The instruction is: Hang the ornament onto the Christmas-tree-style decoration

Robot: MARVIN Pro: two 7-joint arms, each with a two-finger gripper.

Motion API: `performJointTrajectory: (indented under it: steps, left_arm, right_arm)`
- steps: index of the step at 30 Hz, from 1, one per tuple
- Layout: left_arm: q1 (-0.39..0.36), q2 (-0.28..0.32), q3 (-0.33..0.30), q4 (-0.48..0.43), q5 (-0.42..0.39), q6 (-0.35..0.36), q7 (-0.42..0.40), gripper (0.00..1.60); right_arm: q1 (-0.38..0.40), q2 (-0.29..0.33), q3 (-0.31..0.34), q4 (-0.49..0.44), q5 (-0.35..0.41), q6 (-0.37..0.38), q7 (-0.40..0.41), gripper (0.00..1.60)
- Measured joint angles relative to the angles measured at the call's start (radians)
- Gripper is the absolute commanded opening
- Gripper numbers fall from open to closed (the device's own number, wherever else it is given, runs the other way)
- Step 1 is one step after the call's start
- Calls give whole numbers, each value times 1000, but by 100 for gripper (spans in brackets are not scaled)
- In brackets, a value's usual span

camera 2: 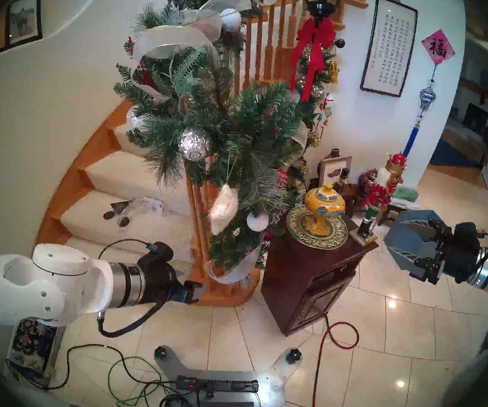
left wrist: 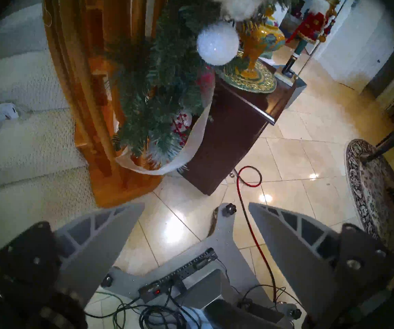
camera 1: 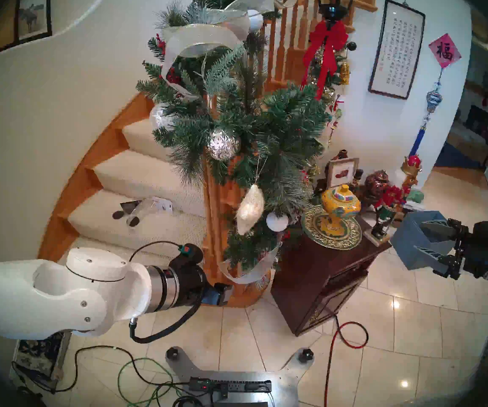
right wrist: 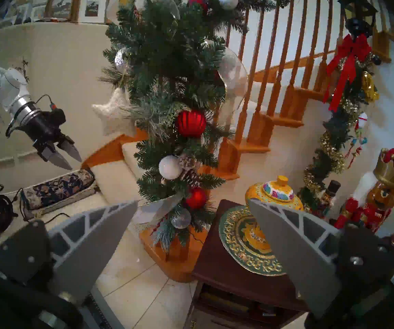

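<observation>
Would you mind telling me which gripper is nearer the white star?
Left. The left gripper hangs open below the white star, beside the stair post; the right gripper sits open farther off, beyond the cabinet.

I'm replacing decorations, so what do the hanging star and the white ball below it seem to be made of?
The star looks like stuffed fuzzy white fabric: its edges are soft and hairy and its shape is puffy. It hangs by a thin gold string. The white ball looks like a hard sphere with a frosted glitter coating, since it sparkles; its core can't be told.
</observation>
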Motion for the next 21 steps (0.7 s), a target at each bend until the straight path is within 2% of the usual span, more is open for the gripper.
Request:
performJointTrajectory:
  steps: [10, 21]
  left_arm:
    - [45, 33, 58, 0, 101, -35, -26, 160]
    - [78, 50, 94, 0, 194, -100, -35, 160]
  right_arm:
    - [0, 0, 0, 0, -1, 0, 0, 160]
    - [0, 0, 0, 0, 0, 0, 0, 160]
